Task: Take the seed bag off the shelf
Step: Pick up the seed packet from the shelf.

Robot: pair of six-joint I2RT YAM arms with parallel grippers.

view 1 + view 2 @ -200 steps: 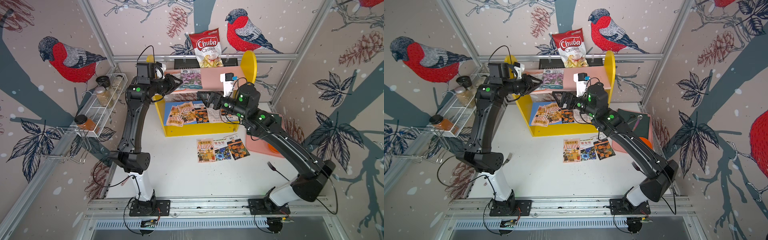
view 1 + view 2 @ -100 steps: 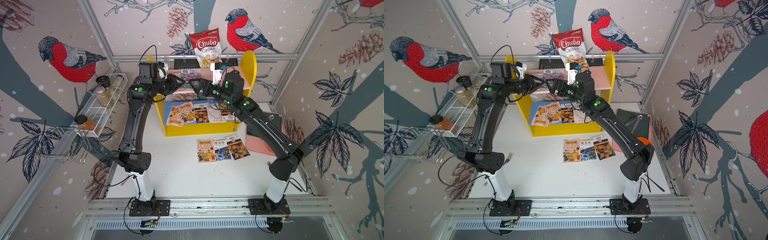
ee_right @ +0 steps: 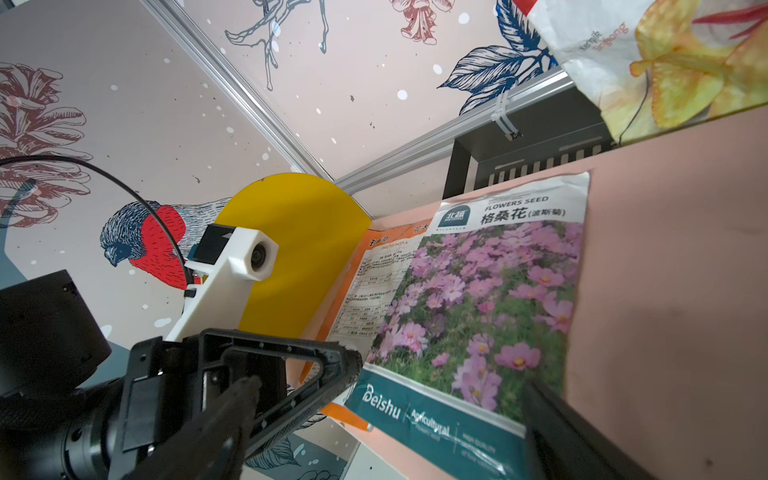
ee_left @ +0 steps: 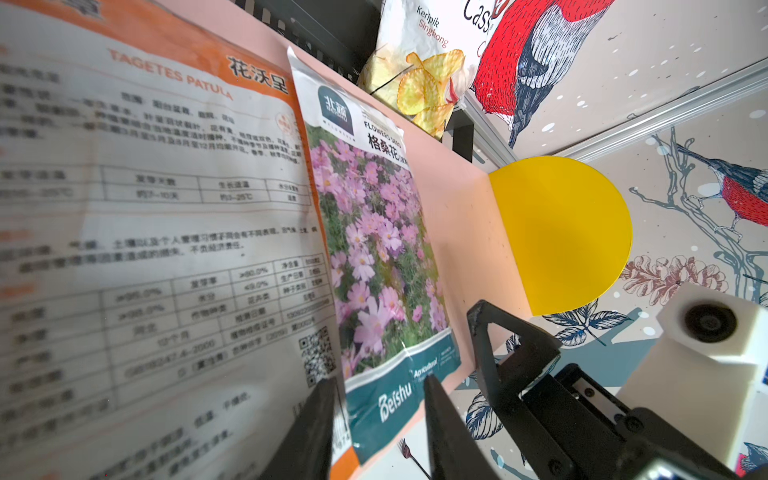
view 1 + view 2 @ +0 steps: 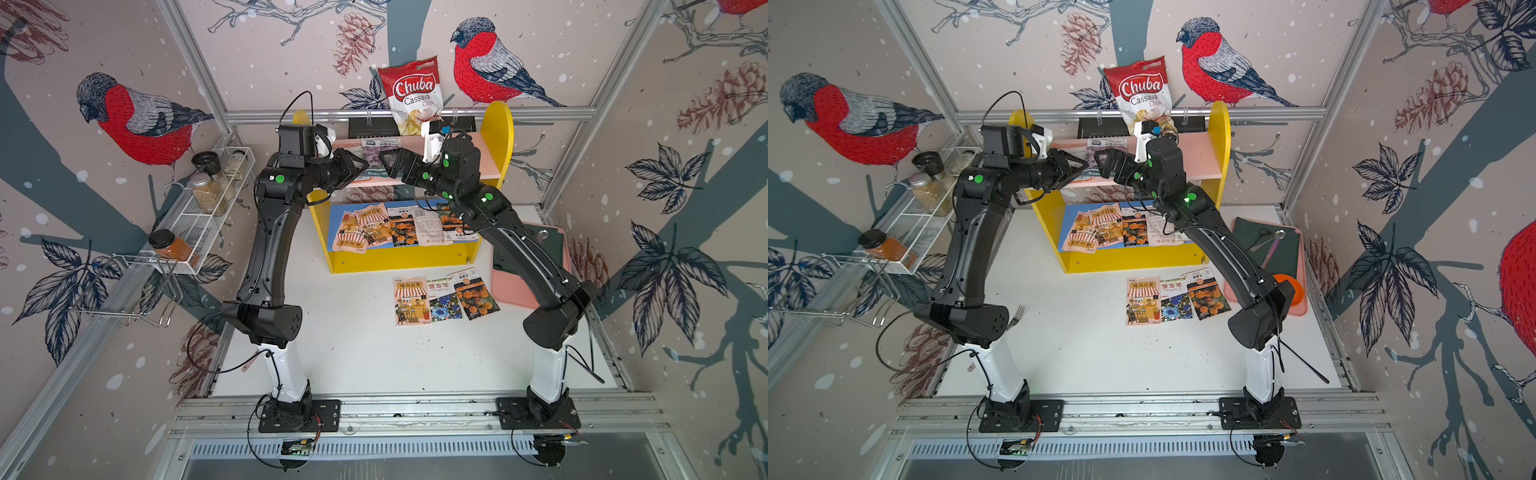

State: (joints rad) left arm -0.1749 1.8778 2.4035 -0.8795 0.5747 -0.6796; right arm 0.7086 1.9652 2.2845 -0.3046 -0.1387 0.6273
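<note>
The shelf has yellow side panels, a pink upper board and a blue lower board. A seed bag with pink flowers and a teal bottom strip lies flat on the upper board, seen in both top views and in the right wrist view. It overlaps an orange-and-white seed bag. My left gripper is at the board's front edge, open, with the teal strip showing between its fingers. My right gripper faces it, wide open around the same edge.
A red chips bag hangs behind the shelf. Several seed packets lie on the lower board and three on the table. A white wire rack with spice jars is at the left. A pink tray sits at the right.
My right arm has moved level in to the upper board, and its gripper now faces the left gripper. The left arm has barely moved.
</note>
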